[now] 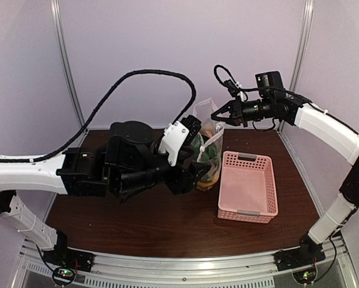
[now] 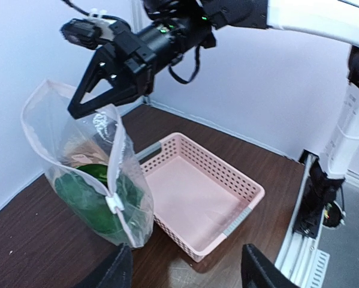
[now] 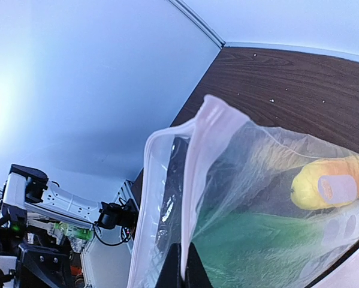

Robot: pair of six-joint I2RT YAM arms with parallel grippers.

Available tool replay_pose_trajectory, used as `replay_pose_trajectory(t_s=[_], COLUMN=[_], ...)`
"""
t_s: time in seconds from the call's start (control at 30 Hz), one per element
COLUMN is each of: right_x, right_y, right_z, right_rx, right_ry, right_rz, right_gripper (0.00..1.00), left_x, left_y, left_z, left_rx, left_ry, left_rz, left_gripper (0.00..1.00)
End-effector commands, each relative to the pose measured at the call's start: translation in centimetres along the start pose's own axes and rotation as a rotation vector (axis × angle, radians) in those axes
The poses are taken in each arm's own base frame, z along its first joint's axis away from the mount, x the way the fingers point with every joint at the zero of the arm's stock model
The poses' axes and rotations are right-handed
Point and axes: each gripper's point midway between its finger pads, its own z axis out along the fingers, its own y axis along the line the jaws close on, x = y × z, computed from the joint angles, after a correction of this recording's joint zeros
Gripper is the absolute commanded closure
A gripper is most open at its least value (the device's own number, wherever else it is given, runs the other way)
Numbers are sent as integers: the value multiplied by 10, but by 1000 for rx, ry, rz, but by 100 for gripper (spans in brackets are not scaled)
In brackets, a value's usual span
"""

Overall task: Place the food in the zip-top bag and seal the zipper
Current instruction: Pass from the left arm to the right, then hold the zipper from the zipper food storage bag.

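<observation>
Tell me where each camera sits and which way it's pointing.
Top external: above and behind the bases, looking down onto the table; both arms show, zip-top bag and pink basket between them.
Left wrist: low beside the bag, facing the right tool pinching its top edge; own open fingers at the bottom.
Right wrist: above the bag, looking down along it at a lemon inside; own shut fingertips at the bottom.
Shared: all see the bag; top and left wrist both see the basket.

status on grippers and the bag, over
Right gripper shut on zip-top bag at its top edge. Left gripper open, holding nothing. Food inside, zipper unsealed. Pink basket alongside.
</observation>
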Motion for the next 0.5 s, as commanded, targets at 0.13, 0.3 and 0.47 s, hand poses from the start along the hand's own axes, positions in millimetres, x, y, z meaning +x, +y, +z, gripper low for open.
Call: replay_pose_trajectory(t_s=[0.13,0.3,0.47], right_x=[-12,-13,-15], right_y=[33,33,32], right_z=[-13,-16,-17], right_rx=[-118,-108,-103], right_ry=[-70,-87,-91], right_rz=[-12,-25,-24], right_gripper=[100,100,100], left_x=[-2,-4,-5], left_y=[53,51,37], left_z=[16,29,38], left_rx=[-351,-276,-201], left_ry=[-127,-129,-134], left_rz=[-18,-31,-31], left_gripper=[47,49,39])
